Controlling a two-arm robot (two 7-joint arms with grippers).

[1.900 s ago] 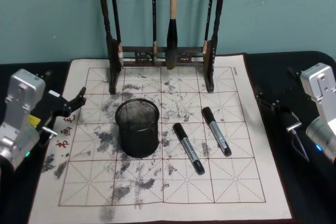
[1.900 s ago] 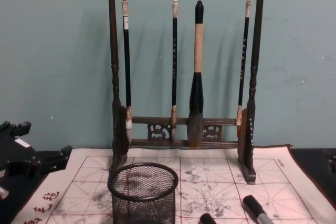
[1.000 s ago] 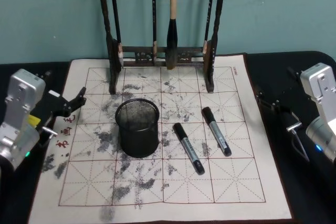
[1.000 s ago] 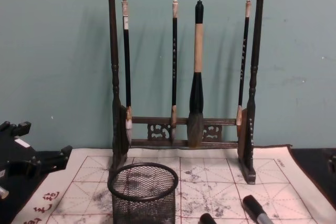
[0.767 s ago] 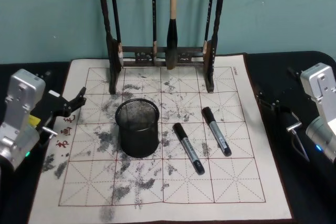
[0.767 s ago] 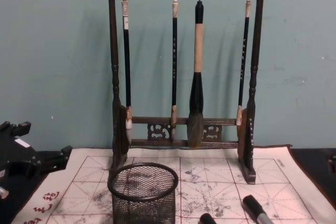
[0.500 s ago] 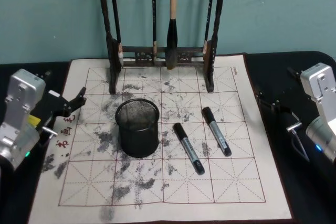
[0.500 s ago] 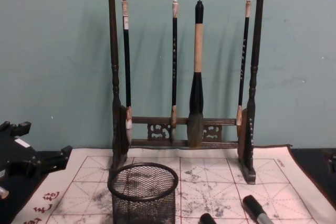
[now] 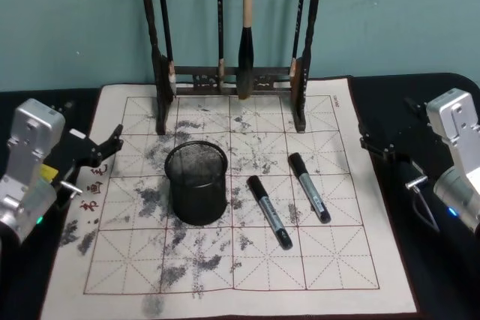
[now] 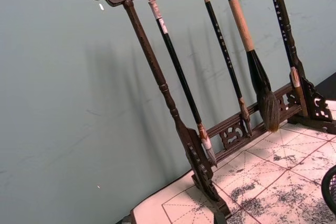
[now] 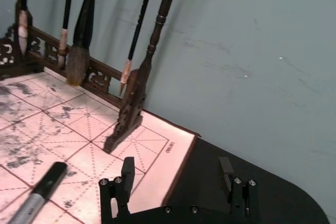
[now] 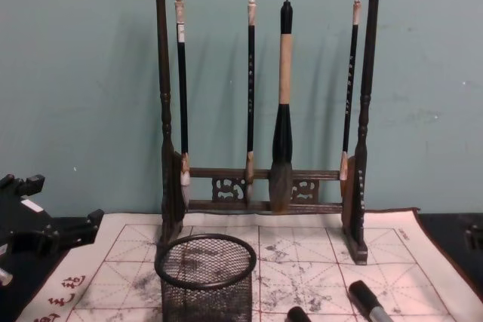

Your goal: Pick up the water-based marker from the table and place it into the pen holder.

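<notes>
On the dark table's (image 9: 439, 290) ink-stained mat (image 9: 337, 275), we have everything left to do: two black markers (image 9: 308, 187) lie flat near our right gripper's (image 11: 177, 165) spread, empty fingers, outside the mesh pen holder (image 9: 196, 185), with our left gripper's (image 12: 66, 201) fingers likewise apart beyond it.

The right hand (image 11: 176, 174) has edged slightly inward toward the calligraphy mat (image 9: 352, 207), its fingers spread apart.

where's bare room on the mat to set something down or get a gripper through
Free: front rows of the mat, nearer than the pen holder, left marker and right marker; also the strip between right marker and right gripper, and between holder and left gripper. Crowded: the middle, holder beside markers, and the back under the brush rack.
</notes>
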